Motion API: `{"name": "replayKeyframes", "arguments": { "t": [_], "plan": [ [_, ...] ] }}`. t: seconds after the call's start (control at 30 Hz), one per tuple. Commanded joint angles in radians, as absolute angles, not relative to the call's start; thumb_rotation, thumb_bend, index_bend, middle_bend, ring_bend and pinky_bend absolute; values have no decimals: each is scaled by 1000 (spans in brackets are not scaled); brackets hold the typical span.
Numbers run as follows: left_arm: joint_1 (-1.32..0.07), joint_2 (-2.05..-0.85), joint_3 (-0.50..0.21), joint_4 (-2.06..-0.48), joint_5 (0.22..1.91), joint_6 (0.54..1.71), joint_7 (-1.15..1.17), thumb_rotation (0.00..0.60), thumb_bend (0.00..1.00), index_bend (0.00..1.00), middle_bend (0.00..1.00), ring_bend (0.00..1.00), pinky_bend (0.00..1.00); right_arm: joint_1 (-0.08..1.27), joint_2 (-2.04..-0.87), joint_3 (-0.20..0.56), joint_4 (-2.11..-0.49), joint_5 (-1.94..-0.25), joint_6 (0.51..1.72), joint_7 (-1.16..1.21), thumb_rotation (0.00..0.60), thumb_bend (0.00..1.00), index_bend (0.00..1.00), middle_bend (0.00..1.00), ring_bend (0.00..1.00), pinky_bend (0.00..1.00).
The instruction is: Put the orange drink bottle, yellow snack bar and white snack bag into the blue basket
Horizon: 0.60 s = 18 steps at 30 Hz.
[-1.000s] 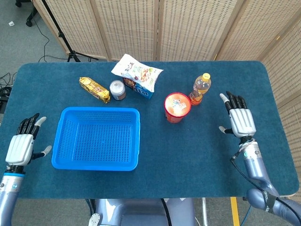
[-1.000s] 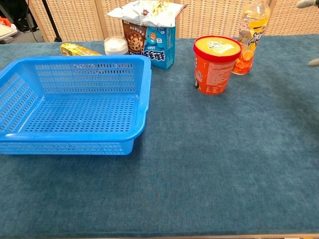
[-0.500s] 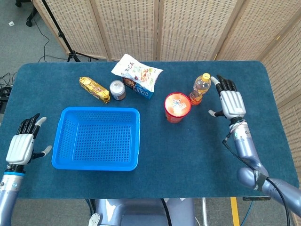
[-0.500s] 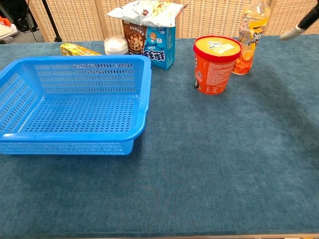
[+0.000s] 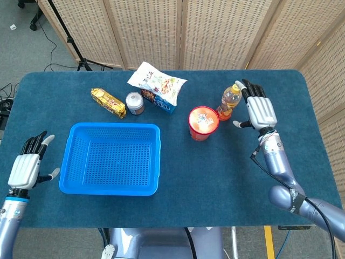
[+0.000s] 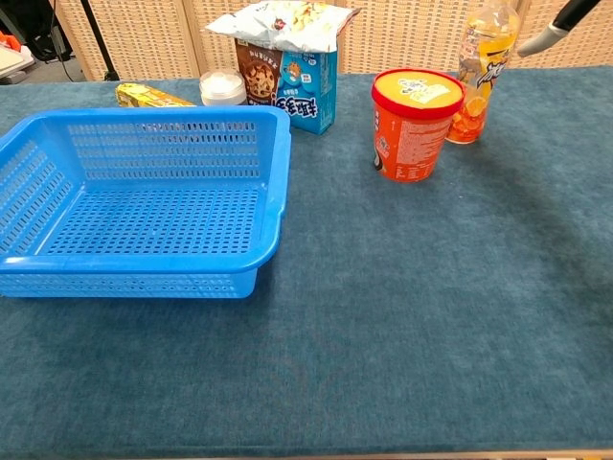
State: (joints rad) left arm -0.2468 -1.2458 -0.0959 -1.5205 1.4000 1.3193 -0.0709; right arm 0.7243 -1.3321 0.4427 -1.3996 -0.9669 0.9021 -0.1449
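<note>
A bench (image 5: 178, 178) covered in dark blue-green felt-like cloth is being shown from above, its corners rounded. Behind the bench, a folding screen (image 5: 178, 32) of woven cane panels in pale wooden frames is standing, and it is also being seen along the top of the chest view. Left of the screen, grey floor (image 5: 32, 48) is being crossed by a black tripod stand (image 5: 70, 40) and loose cables. Even, soft light is falling on the bench.

chest view: right hand (image 6: 558, 26) cut off – one fingertip only | orange drink bottle (image 6: 481, 72) cap cropped
</note>
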Motion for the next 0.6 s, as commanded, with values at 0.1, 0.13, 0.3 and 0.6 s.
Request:
{"name": "replayKeyframes", "arguments": {
  "t": [0.1, 0.13, 0.3, 0.6],
  "plan": [
    [-249, -1247, -93, -1520, 1401, 1314, -70, 600, 221, 76, 0, 0, 0, 736, -1332, 455, -1400, -902, 837, -54, 600, 131, 0, 0, 0, 8],
    [-249, -1247, -93, -1520, 1401, 1313, -70, 600, 222, 76, 0, 0, 0, 737, -1331, 460, -1400, -890, 823, -33, 600, 131, 0, 0, 0, 8],
    [-253, -1246, -88, -1521, 1404, 1305, -72, 600, 227, 76, 0, 0, 0, 742, -1333, 493, -1376, -838, 754, 97, 600, 131, 0, 0, 0, 8],
    [-257, -1254, -80, -1516, 1415, 1299, -73, 600, 234, 76, 0, 0, 0, 746, -1372, 514, -1277, -867, 725, 256, 600, 131, 0, 0, 0, 8]
  ]
}}
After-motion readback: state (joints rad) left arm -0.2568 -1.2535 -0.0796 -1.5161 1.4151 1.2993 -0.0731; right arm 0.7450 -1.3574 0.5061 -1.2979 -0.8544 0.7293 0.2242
